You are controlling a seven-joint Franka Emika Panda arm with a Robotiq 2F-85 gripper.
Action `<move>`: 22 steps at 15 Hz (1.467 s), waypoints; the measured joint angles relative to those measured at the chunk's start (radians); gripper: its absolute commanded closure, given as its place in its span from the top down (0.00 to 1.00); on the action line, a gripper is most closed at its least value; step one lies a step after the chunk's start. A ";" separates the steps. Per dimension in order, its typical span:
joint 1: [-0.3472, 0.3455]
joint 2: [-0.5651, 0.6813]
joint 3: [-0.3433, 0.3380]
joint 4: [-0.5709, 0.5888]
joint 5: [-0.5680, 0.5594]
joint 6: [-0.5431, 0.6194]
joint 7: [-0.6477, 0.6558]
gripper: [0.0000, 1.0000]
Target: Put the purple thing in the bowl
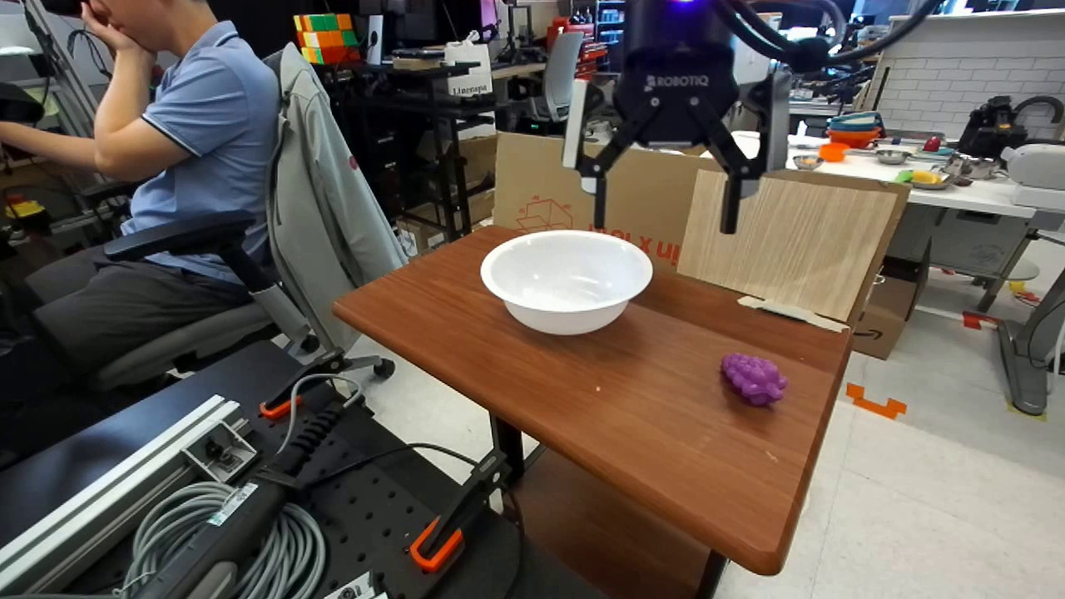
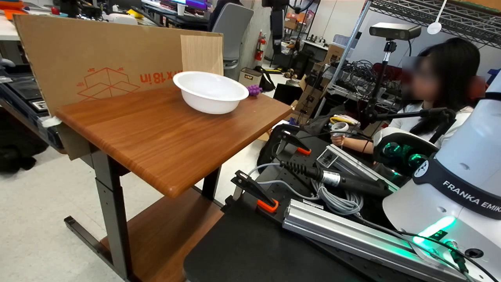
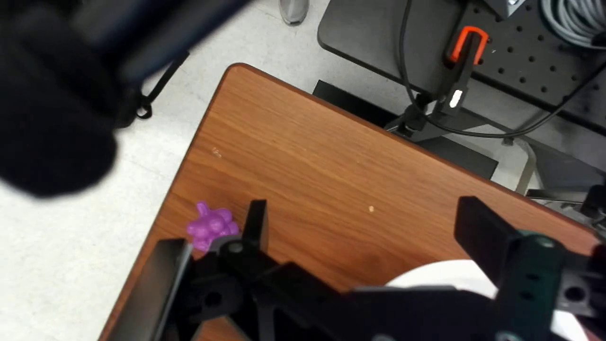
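Observation:
The purple thing point(image 1: 754, 379) is a small lumpy bunch lying on the brown table near one side edge. The white bowl point(image 1: 567, 321) stands upright on the table, apart from it. In an exterior view the bowl point(image 2: 211, 105) partly hides the purple thing point(image 2: 254, 90). My gripper point(image 1: 664, 218) is wide open and empty, high above the table. In the wrist view, the purple thing point(image 3: 211, 226) lies outside my left-hand finger, which partly covers it. The bowl point(image 3: 440, 273) is largely hidden behind the gripper point(image 3: 362, 220). The bowl's inside shows nothing in it.
The brown table point(image 1: 582, 399) has a cardboard panel point(image 2: 125, 58) standing along its far edge. A black bench point(image 1: 391, 507) with clamps, cables and a metal rail is beside the table. A person sits at the left in an exterior view point(image 1: 208, 125).

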 measured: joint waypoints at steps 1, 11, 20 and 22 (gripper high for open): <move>-0.020 0.036 -0.002 0.032 0.007 -0.002 0.007 1.00; -0.130 0.355 0.000 0.321 0.147 -0.010 0.174 1.00; -0.141 0.487 0.041 0.506 0.199 0.003 0.250 1.00; -0.141 0.506 0.053 0.508 0.247 0.052 0.322 1.00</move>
